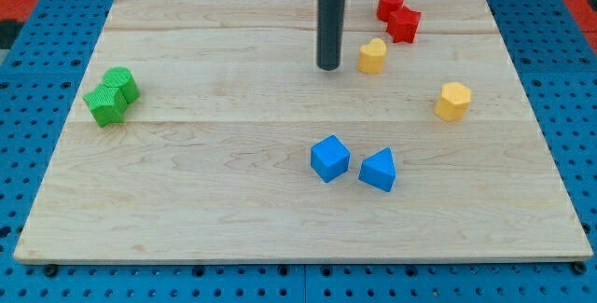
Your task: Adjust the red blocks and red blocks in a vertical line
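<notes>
Two red blocks sit touching near the view's top right: a rounded red block (390, 3) and a star-like red block (404, 25) just below and right of it. My tip (328, 65) stands on the board to their lower left, apart from them. A yellow block (372, 56) lies between my tip and the red pair, just right of the tip.
A second yellow block (452, 101) lies at the right. A blue cube (329, 158) and a blue triangular block (379, 170) sit at lower centre. Two green blocks (121, 83) (105, 103) touch at the left. The wooden board (187, 200) ends on a blue pegboard.
</notes>
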